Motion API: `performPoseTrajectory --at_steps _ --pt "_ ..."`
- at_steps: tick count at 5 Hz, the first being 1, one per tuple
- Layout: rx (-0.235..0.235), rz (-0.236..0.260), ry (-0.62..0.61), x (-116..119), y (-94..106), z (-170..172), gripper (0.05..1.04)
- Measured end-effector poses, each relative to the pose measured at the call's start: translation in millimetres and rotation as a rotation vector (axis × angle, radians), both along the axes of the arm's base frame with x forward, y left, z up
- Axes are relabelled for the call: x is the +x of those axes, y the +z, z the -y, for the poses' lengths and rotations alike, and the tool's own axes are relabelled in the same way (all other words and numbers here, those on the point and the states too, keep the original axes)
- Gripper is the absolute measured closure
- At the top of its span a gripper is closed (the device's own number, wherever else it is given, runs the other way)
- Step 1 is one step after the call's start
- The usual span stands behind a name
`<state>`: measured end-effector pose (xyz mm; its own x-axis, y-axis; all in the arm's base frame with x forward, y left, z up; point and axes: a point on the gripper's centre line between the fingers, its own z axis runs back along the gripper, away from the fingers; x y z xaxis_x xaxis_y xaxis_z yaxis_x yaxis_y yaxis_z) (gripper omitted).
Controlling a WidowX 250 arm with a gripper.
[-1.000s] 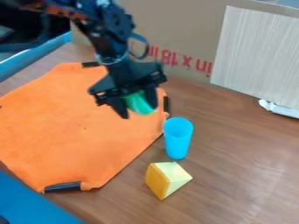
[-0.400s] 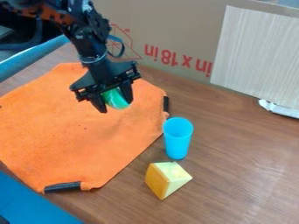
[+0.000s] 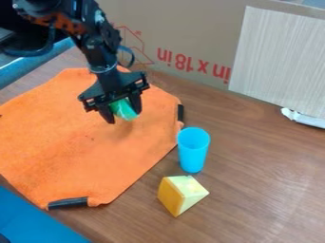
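Over the upper part of the orange cloth [image 3: 82, 147] hangs the black gripper [image 3: 124, 114], its fingers closed around a rounded green object [image 3: 124, 109]. The green object sits between the two fingertips, and a faint shadow lies on the cloth below it. To the right of the cloth, a blue cup [image 3: 193, 150] stands upright on the wooden table. Just in front of the cup is a yellow wedge-shaped block [image 3: 181, 194], with a paler side facing right.
Black clips hold the cloth's edges, one at the right [image 3: 180, 113] and one at the front [image 3: 68, 203]. A cardboard wall [image 3: 184, 28] with a pale striped panel [image 3: 279, 57] rises behind. Blue surfaces border the left side.
The gripper has moved left across the cloth with the green object in it, mostly before the middle frame; since then it has shifted only slightly. The cup and block have stayed put.
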<state>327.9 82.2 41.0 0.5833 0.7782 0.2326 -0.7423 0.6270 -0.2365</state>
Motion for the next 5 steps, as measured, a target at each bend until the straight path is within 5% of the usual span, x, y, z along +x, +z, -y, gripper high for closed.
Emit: performPoseTrajectory --at_steps 2,3,5 --pt "0.025 -0.019 -0.005 10.0 -15.5 6.1 0.336" --pt "0.027 -0.045 0.004 6.9 -17.5 5.7 0.098" --pt "0.06 -0.103 -0.006 5.1 1.5 5.6 0.083"
